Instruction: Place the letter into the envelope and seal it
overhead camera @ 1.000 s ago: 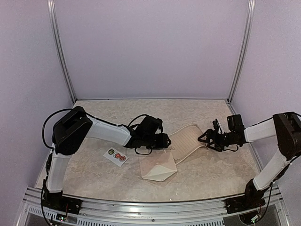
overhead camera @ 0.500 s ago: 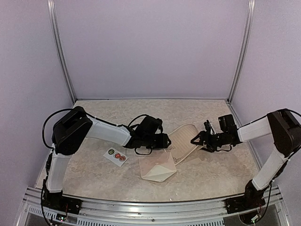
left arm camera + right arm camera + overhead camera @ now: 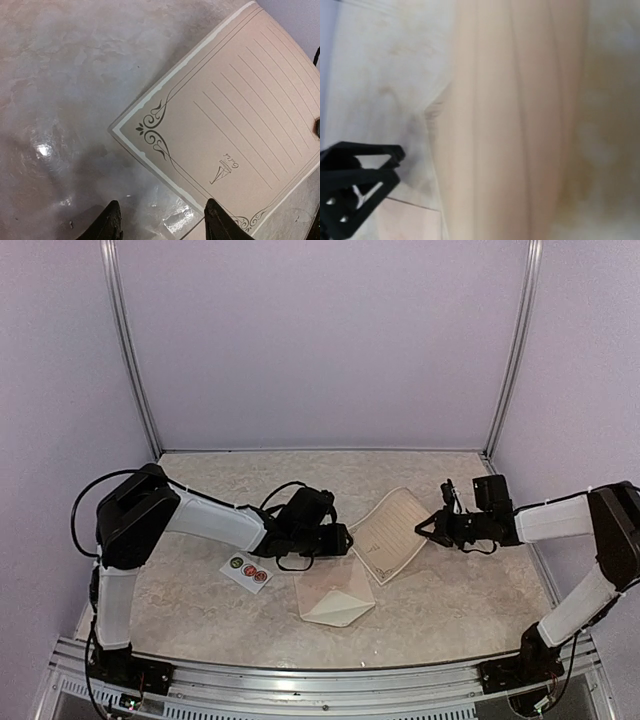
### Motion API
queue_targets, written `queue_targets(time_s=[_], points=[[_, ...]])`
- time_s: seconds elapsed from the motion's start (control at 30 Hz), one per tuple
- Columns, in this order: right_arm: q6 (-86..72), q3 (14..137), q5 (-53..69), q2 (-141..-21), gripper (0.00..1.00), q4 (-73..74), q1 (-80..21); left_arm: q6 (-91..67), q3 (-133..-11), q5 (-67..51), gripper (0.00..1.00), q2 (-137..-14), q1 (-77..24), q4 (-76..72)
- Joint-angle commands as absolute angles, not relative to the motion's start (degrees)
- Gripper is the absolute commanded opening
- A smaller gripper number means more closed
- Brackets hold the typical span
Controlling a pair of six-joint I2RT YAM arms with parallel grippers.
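Nearest the arm bases: the envelope (image 3: 335, 595) lies flat on the marbled surface (image 3: 460, 590), roughly midway between the two arms, seams showing and one pointed end aimed near-right.

To its left, well apart from it: a small white strip of round stickers (image 3: 247, 571), flat on the surface.

Just behind the envelope: left jaws, low over the surface and pointing toward the right. In the left wrist view the two black fingertips (image 3: 112, 222) stand about half apart with marble and a bit of the envelope's edge between them. They hold nothing. One fingertip sits close to the sheet's near edge, and I cannot tell whether it touches.

Next back: the letter (image 3: 392, 535), printed side up, turned so it sits as a diamond. Dark scrollwork corner and ruled lines read clearly in the left wrist view (image 3: 240, 125). Its nearest corner lies just beside the envelope's far-right edge; I cannot tell whether they touch or overlap.

Right jaws: at the letter's right-hand corner, reaching in from the right. Whether they have closed on the paper, or only flank it, I cannot tell. The right wrist view is blurred, and the sheet (image 3: 510, 125) fills it as a pale, bowed band
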State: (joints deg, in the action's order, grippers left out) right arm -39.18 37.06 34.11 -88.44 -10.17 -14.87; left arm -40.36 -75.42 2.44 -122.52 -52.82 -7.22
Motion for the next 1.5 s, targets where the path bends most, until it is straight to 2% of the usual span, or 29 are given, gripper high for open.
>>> queue_targets(time_s=[0.0,0.13,0.37,0.63,0.73,1.0,1.07,1.17,1.33,1.47], points=[[-38.04,35.55,36.25,-82.09,0.11,-14.71,-15.34,-38.76,-71.30,7.11,0.55,-113.38,-52.43,-7.89],[-36.48,35.81,39.33,-77.60,0.00,-15.59,-15.35,-36.94,-67.64,7.43,0.58,-105.42,-51.87,-8.56],[-33.46,38.62,48.08,-69.01,0.00,-14.20,-15.36,-32.22,-61.70,5.75,0.66,-95.18,-51.60,-10.06],[-40.31,39.01,51.18,-59.95,0.02,-23.30,-16.46,-35.85,-53.83,2.67,0.86,-83.73,-52.73,-19.19],[-42.42,39.50,51.06,-59.08,0.03,-27.68,-18.26,-36.22,-53.36,0.57,0.91,-81.97,-54.10,-23.39],[-47.49,40.80,50.42,-60.07,0.05,-39.88,-23.56,-36.69,-54.31,-6.39,0.97,-82.92,-56.20,-32.73],[-48.15,40.87,49.84,-60.48,0.05,-41.80,-24.57,-37.14,-53.58,-7.29,0.92,-82.88,-56.62,-35.43],[-49.02,40.63,49.54,-61.18,0.05,-43.88,-25.46,-38.27,-51.67,-8.97,0.77,-82.56,-57.00,-41.67],[-50.77,39.38,47.48,-61.89,0.04,-46.75,-25.51,-39.51,-49.12,-8.07,0.34,-82.28,-57.42,-47.07],[-51.25,39.29,46.94,-63.06,0.02,-46.49,-25.59,-38.94,-49.60,-8.62,0.16,-82.56,-57.52,-44.64]])
